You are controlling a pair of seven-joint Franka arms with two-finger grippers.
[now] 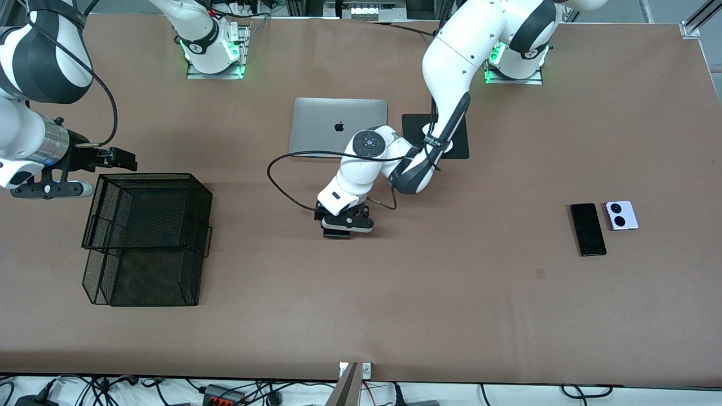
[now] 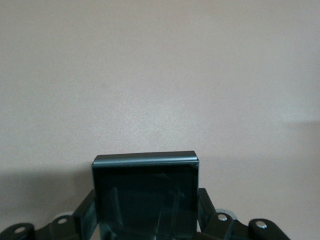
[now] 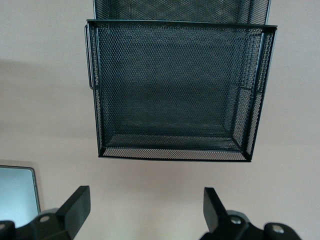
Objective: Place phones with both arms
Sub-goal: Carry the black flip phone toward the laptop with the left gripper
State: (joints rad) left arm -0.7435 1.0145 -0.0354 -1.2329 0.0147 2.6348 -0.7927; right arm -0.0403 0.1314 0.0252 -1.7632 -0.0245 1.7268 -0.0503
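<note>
Left wrist view: squarish black phone, lower edge cut off, seemingly between gripper fingers.

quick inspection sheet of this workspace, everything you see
surface: brown table, bare in the middle
job's things: squarish black phone between left gripper's fingers, low at the table; black slab beside lavender phone at the left arm's end
clutter: laptop, black pad, mesh basket
grippers: left gripper around the phone; right gripper open beside the basket, waiting
cables: black cable looping off the left arm
surroundings: wires along the table's near edge
</note>
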